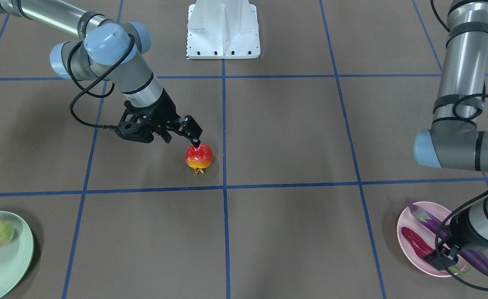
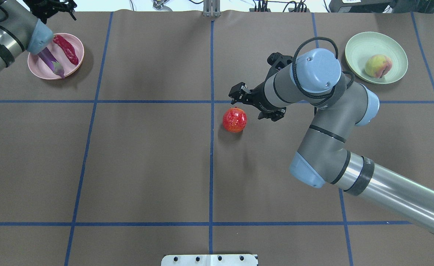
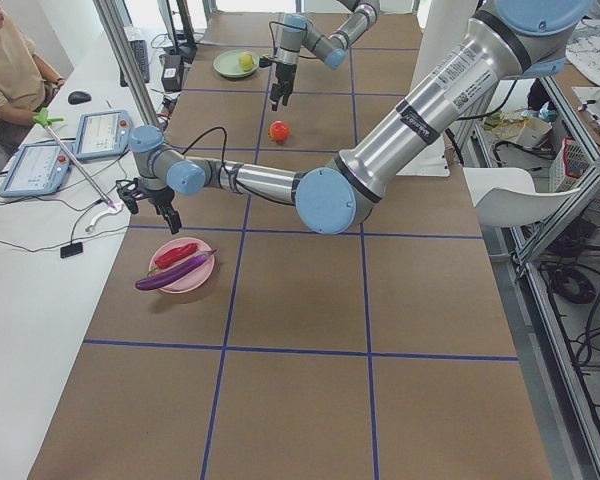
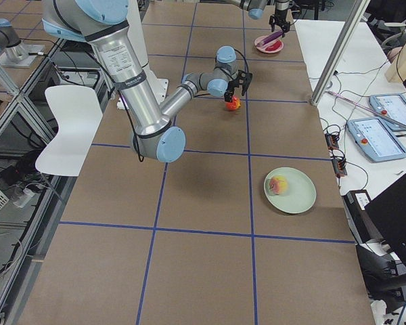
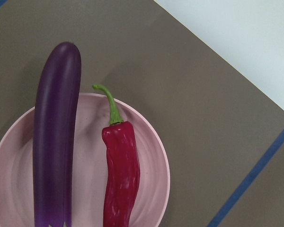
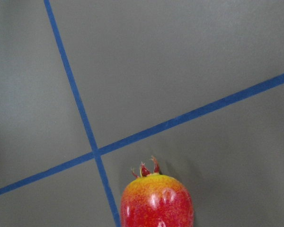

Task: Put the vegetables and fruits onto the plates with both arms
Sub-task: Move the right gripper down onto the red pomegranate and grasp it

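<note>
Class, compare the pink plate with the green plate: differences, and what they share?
Colour: the pink plate is pale pink, the green plate pale mint.
Load: the pink plate holds two vegetables, an eggplant and a chili pepper; the green plate holds one fruit, a peach.
Fit: the eggplant sticks out past the pink plate's rim; the peach sits wholly inside the green plate.
Both are plain and round.

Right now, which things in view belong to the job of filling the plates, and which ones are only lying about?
Belong to the job: eggplant, chili pepper, pink plate, peach, green plate, pomegranate-like fruit, left gripper, right gripper.

Only lying about: white base block, tablets, computer mouse, white chair.
</note>
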Motion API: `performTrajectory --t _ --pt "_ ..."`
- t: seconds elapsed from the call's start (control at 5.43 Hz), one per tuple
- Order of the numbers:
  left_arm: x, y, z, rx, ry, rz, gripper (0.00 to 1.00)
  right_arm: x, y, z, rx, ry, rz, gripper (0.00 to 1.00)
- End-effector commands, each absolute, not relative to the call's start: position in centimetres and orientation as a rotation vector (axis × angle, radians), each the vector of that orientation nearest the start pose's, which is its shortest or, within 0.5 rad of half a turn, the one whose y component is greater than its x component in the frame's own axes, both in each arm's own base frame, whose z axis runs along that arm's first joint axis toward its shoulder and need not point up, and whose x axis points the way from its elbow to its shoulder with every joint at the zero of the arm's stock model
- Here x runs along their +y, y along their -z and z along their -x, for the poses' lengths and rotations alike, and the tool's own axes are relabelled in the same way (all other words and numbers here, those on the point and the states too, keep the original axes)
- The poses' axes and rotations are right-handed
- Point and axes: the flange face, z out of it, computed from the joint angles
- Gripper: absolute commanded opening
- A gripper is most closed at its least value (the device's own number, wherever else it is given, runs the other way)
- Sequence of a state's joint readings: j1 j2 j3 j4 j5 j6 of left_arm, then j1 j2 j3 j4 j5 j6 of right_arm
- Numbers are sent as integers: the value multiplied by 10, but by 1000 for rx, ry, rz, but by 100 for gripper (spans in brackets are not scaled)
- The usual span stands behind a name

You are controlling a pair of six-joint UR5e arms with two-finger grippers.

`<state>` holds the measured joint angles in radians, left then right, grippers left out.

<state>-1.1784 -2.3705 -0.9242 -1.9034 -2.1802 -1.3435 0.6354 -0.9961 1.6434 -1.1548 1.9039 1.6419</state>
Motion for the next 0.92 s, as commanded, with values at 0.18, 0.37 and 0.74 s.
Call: performTrajectory --t 0.18,0.37,0.74 --pt "-777 -405 -261 783 827 191 100 -496 -245 525 -1050 -484 -33 100" --pt "-774 -403 -268 784 819 190 100 -491 -251 534 -1035 -476 -22 100" --pt "-773 -403 -269 784 820 193 100 -491 -257 538 -1013 -475 -14 100"
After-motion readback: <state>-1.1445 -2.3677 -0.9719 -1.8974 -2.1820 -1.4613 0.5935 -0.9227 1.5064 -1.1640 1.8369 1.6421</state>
